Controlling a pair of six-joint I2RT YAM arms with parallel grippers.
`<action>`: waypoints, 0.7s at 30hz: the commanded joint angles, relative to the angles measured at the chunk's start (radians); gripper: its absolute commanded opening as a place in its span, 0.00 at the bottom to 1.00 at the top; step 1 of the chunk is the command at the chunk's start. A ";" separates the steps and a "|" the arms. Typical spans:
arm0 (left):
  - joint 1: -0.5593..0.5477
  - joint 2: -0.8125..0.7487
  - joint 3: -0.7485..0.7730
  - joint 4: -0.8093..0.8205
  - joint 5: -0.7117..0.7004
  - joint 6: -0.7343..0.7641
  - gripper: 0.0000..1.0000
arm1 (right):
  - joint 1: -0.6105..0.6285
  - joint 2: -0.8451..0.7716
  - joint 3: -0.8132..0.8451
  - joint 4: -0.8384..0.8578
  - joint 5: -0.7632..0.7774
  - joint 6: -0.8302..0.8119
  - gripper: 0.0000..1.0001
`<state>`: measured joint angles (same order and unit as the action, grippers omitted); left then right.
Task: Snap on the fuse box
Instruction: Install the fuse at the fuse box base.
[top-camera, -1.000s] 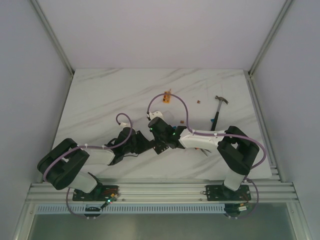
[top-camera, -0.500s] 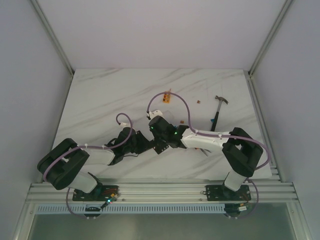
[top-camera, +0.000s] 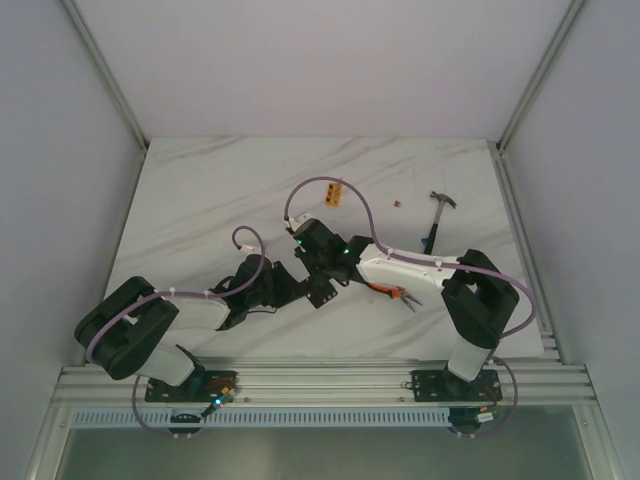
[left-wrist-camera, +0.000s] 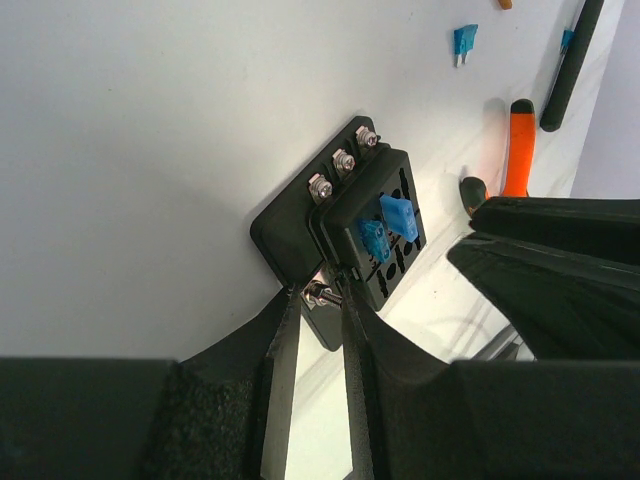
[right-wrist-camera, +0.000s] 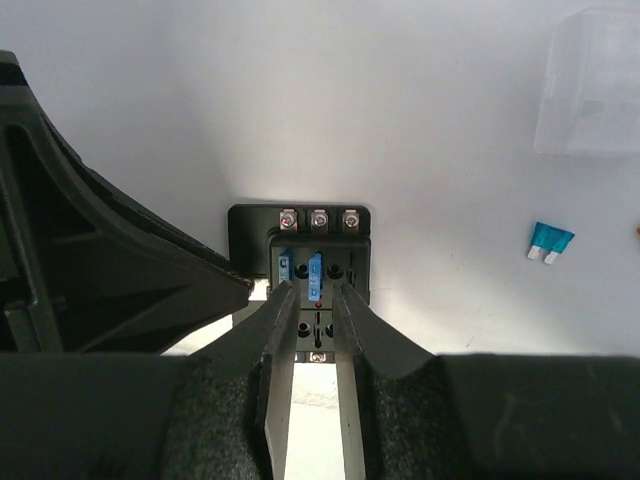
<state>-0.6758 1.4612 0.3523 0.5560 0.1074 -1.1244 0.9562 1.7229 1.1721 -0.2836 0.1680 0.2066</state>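
**Top view:** L arm (top-camera: 190, 312) reaches right from its base, forearm low over the marble table (top-camera: 200, 190). R arm (top-camera: 415, 272) bends at the elbow and stretches left. The two meet mid-table, toward the front edge, at the fuse box (top-camera: 321, 294), a small black block lying flat. Pliers (top-camera: 388, 290) lie just beside the R forearm. The hammer (top-camera: 441, 214) is further right and the orange block (top-camera: 334, 193) lies beyond the arms.

**L wrist view:** L gripper (left-wrist-camera: 315, 308) comes in at a low angle to the box's near corner. Its fingers (left-wrist-camera: 280, 335) are nearly together, clamped on the base there w/ a terminal screw (left-wrist-camera: 318, 293) between the tips. Two blue fuses (left-wrist-camera: 388, 228) stand in the box top, and three screws (left-wrist-camera: 343, 160) line its far edge.

**R wrist view:** R gripper (right-wrist-camera: 314, 295) points down onto the box top, jaws a little apart. The tips sit either side of the middle fuse (right-wrist-camera: 316, 277) w/o pinching it. L finger (right-wrist-camera: 150, 270) touches the box's left side. A spare fuse (right-wrist-camera: 550, 240) and a clear cover (right-wrist-camera: 598, 85) lie well apart to the right.
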 joint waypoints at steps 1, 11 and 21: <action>-0.007 0.023 -0.002 -0.095 -0.035 0.021 0.32 | -0.005 0.053 0.054 -0.060 -0.035 -0.044 0.26; -0.007 0.025 -0.001 -0.091 -0.034 0.021 0.32 | -0.014 0.098 0.079 -0.074 -0.029 -0.053 0.21; -0.006 0.023 -0.003 -0.091 -0.032 0.021 0.32 | -0.015 0.120 0.102 -0.087 -0.039 -0.062 0.20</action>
<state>-0.6758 1.4616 0.3523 0.5560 0.1074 -1.1244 0.9440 1.8198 1.2346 -0.3428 0.1364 0.1627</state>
